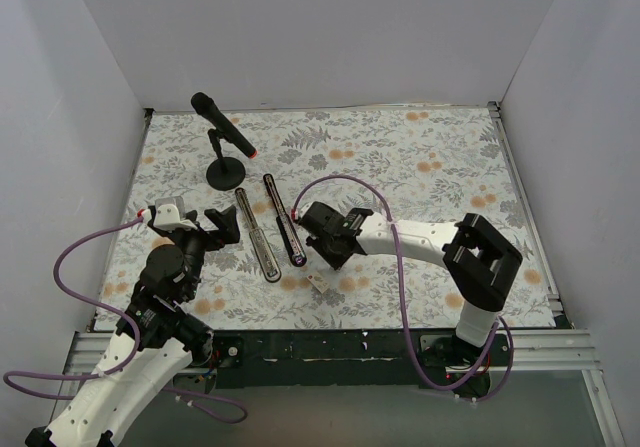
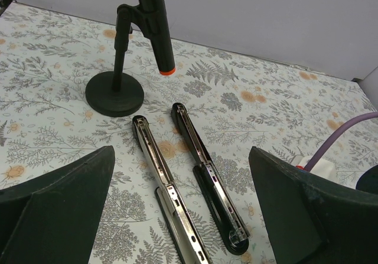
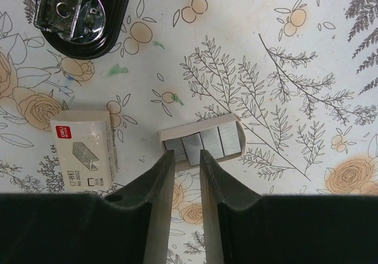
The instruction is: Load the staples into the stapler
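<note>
Table: I see a floral mat (image 1: 430,197) across the whole work surface.
Microphone: the black microphone (image 1: 222,132) stands on its round base at the far left, well apart from the job.
Staplers: two staplers lie swung open flat, side by side between my arms, one near end close to the box.
Left gripper: the left gripper (image 2: 182,155) hangs just left of the staplers, fingers spread wide, nothing between them.
Right gripper: the right gripper (image 3: 186,157) is down over the tray's near edge, fingers a narrow gap apart. I cannot tell whether they pinch a strip or only straddle it.
Box: the cardboard box (image 3: 85,152) lies on the mat just left of the tray.
Tray: the open tray (image 3: 234,121) rests flat, strips exposed.
Staples: the staples (image 3: 212,141) sit as several grey blocks side by side in the tray. I judge them light, smooth-sided and brittle, likely to snap under a hard squeeze. I would take one block by its long flat sides, gently.
</note>
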You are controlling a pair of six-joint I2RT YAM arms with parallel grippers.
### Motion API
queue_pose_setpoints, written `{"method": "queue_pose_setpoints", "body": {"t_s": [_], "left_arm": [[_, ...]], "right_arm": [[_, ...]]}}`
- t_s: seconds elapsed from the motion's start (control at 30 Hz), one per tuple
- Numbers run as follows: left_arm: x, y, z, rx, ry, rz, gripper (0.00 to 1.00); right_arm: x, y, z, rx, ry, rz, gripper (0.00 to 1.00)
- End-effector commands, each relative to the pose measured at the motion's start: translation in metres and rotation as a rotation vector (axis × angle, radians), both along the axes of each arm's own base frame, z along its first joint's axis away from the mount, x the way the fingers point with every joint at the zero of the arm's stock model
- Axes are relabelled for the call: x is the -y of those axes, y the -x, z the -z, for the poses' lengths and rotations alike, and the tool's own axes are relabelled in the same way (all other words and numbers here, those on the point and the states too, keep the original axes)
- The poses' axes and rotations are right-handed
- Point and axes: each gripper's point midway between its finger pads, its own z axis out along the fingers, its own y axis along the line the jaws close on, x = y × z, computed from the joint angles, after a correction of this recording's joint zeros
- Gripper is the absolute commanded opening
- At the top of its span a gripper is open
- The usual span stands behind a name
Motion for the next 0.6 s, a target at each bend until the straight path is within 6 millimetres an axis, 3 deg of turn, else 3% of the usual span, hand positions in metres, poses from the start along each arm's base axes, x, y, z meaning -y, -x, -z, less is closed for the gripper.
{"method": "queue_pose_setpoints", "body": {"t_s": [0.0, 0.57], "left_arm": [[-0.001, -0.001, 0.000, 0.003, -0.009, 0.000, 0.98], [0.002, -0.003, 0.002, -0.004, -0.013, 0.008, 0.98]], "right_arm": [[-0.006, 0.001, 0.005, -0.011, -0.018, -0.030, 0.30], [0.003, -0.004, 0.012, 0.015, 0.037, -0.032, 0.31]]}}
